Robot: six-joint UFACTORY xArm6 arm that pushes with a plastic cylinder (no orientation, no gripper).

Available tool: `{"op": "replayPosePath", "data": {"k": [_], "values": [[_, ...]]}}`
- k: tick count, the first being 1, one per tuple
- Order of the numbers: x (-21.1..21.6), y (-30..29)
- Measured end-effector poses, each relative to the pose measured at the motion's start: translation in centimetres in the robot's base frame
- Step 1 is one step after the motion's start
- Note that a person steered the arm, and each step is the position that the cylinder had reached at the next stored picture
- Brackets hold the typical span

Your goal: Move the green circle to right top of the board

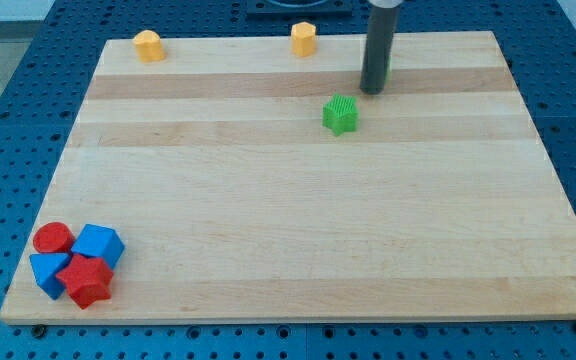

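My tip (371, 92) rests on the wooden board (298, 220) near the view's top, right of centre. A thin green sliver (388, 67) shows at the rod's right edge, just above the tip. It looks like the green circle, mostly hidden behind the rod, and its shape cannot be made out. A green star-shaped block (340, 114) lies just below and left of the tip, apart from it.
Two yellow blocks sit along the top edge, one at the left (148, 45) and one near the middle (304, 38). At the bottom left, a red circle (53, 238), a blue cube (99, 243), a blue triangular block (48, 272) and a red star-like block (88, 281) are clustered.
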State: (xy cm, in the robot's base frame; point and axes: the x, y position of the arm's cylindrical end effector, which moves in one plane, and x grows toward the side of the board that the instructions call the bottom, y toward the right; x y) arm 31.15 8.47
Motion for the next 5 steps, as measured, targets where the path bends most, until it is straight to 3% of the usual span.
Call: {"op": "replayPosePath", "data": {"k": [1, 2, 4, 5], "values": [[-0.2, -5.2], [-2.1, -3.5], [-5.1, 6.3], [-5.1, 6.0]]}}
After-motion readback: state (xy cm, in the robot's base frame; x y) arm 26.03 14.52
